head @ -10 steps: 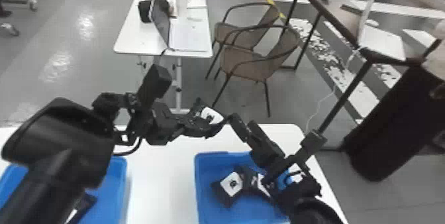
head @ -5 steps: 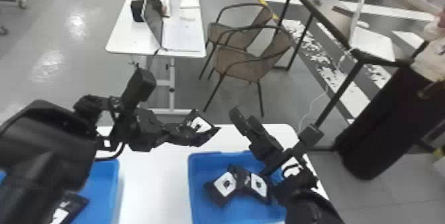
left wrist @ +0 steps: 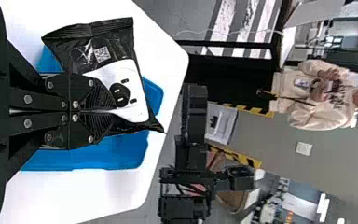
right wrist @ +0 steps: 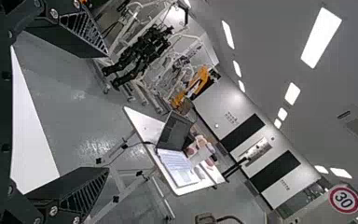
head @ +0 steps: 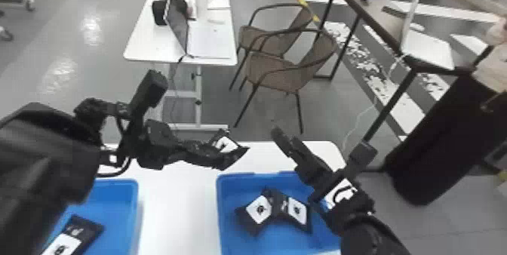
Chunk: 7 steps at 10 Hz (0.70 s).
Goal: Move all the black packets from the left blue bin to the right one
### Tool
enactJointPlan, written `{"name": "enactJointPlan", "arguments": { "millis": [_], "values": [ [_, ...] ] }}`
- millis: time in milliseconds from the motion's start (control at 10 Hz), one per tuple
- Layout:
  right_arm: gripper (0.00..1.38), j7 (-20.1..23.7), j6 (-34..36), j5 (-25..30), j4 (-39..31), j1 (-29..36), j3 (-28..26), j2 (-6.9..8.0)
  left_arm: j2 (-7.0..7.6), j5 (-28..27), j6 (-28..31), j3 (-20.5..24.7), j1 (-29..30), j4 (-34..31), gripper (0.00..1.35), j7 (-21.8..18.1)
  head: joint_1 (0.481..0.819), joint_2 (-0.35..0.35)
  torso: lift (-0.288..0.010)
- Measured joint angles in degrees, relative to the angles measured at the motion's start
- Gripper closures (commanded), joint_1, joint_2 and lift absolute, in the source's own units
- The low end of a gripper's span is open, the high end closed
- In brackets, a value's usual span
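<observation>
Left pincer (left wrist: pixel 95 112) clamps a packet (left wrist: pixel 137 100) by its edge, likely for clean release into the right bin (head: pixel 245 183); right pincer (right wrist: pixel 107 112) gapes, empty.

The left arm (head: pixel 49 167) comes in bulky and black from the head view's left edge, its wrist (head: pixel 130 137) leading to the left claw (head: pixel 217 156), which points in toward the middle. In its own wrist view, the left claw (left wrist: pixel 111 112) has its two fingers drawn together, side by side. The right arm (head: pixel 367 231) rises from the bottom edge and slants up and inward; the right claw (head: pixel 285 139) sits apart from the left one — its fingers spread wide, a broad gap between them.
</observation>
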Motion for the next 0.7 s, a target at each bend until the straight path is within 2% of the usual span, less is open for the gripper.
{"name": "enactJointPlan", "arguments": {
  "millis": [200,300,400,500,600,700],
  "values": [
    [0.15,0.7,0.0,0.0,1.5,0.2,-1.6,0.98,-0.18,6.2,1.5,3.7,0.1,0.0,1.13,0.7,0.695,-0.248,0.0],
    [0.15,0.9,-0.1,0.2,1.7,0.8,-2.3,1.33,-0.25,9.8,0.7,5.3,0.6,-0.4,1.13,5.5,0.695,-0.245,0.0],
    [0.15,1.1,-0.9,0.9,1.7,1.1,-2.5,1.74,-0.4,17.7,-0.9,6.6,2.7,-0.4,1.13,13.5,0.695,-0.24,0.0],
    [0.15,1.1,-2.6,3.4,0.7,1.7,-2.5,2.48,-1.32,23.9,-2.8,7.7,4.8,-0.4,1.13,18.3,0.695,-0.242,0.0],
    [0.15,1.1,-4.0,9.5,-2.0,2.6,-2.6,3.42,-2.78,28.8,-4.8,8.2,6.1,-0.4,1.13,21.9,0.695,-0.247,0.0],
    [0.15,1.1,-4.9,18.1,-5.6,3.6,-2.4,3.8,-3.77,33.0,-7.2,8.0,6.4,0.3,1.13,23.2,0.695,-0.251,0.0]
  ]
}}
